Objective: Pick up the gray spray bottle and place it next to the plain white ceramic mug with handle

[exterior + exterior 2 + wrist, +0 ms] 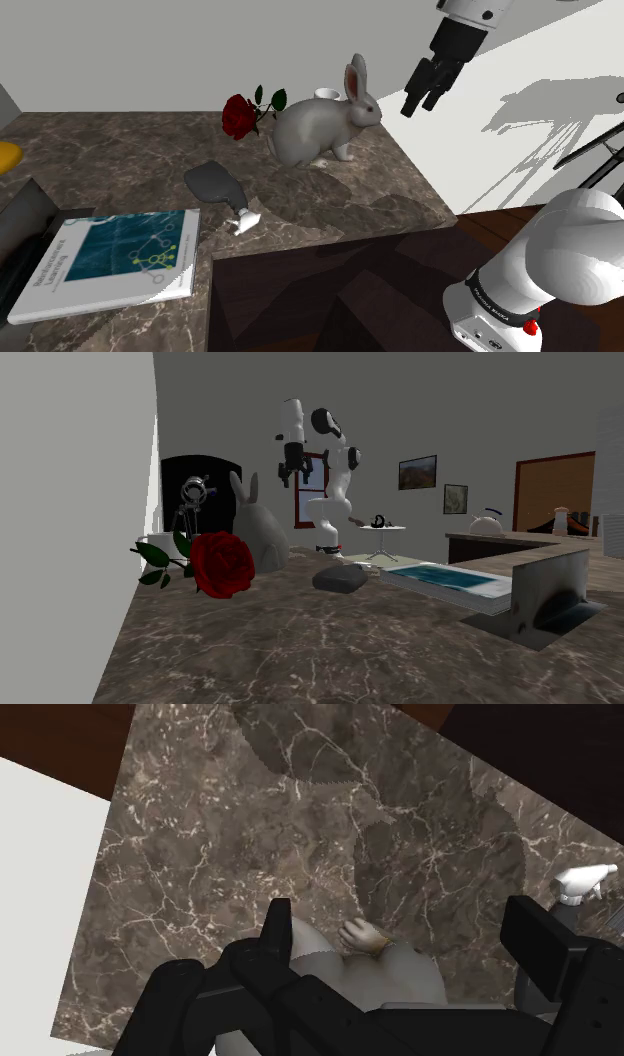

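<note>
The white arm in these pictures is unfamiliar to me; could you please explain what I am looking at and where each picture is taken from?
It is a robot arm on a stand, ending in two black fingers. The shoulder view looks down from beside the stand. The second exterior view looks across the counter toward the arm. The wrist view looks along the fingers from the hand itself. On the brown marble counter, a gray spray bottle lies on its side near a book. A rabbit figure, a red rose and, behind the rabbit, a white mug are there too. The fingers are open, up above the rabbit, and hold nothing.
</note>
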{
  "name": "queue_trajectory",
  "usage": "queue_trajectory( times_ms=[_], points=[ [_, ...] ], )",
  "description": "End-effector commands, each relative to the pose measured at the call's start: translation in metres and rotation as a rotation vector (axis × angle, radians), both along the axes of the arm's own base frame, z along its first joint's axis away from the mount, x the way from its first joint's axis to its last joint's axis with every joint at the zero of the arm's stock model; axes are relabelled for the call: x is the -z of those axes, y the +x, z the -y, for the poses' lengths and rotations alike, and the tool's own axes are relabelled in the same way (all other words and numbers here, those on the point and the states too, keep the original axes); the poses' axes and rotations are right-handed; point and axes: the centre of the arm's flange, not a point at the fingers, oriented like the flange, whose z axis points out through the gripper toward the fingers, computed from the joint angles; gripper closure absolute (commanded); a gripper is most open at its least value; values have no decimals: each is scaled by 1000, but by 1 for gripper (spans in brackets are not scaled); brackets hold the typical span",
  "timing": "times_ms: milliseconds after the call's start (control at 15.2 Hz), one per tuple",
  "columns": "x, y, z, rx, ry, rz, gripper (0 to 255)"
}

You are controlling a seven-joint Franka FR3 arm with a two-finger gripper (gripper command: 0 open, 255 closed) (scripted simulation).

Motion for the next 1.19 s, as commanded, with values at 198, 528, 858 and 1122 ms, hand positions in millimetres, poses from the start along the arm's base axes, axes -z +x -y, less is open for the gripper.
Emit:
queue_trajectory(
  times_ms=[198,528,858,1122],
  points=[
    [18,21,-29,-10,-5,-3,0],
    [49,56,-77,-28,-12,-7,0],
    [81,90,-126,-45,-20,-11,0],
    [106,117,-165,-59,-26,-15,0]
  ],
)
